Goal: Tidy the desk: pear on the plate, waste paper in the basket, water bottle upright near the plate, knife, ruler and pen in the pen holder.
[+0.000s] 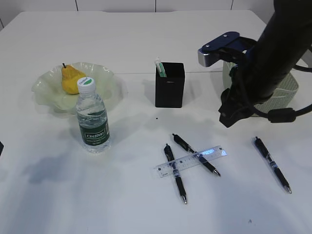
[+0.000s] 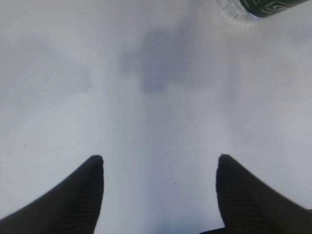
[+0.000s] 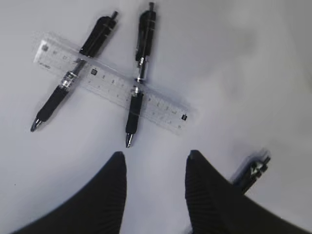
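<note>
The yellow pear [image 1: 71, 78] lies on the green glass plate [image 1: 43, 87]. Next to the plate the water bottle [image 1: 92, 122] stands upright; its base [image 2: 258, 7] shows in the left wrist view. The clear ruler [image 1: 191, 161] [image 3: 112, 84] lies across two black pens [image 3: 68, 80] [image 3: 139, 73]. A third pen [image 1: 272, 163] [image 3: 251, 170] lies to the right, beside my right gripper's finger. A slim pale green thing [image 1: 160, 67] sticks out of the black pen holder [image 1: 169, 87]. My right gripper [image 3: 156, 156] [image 1: 227, 121] hangs open above the desk near the ruler. My left gripper [image 2: 160, 157] is open over bare desk. Knife and waste paper are out of view.
The green basket [image 1: 287, 93] stands at the right, mostly hidden behind my right arm. The white desk [image 1: 122, 195] stretches bare in front of the bottle and along the near edge.
</note>
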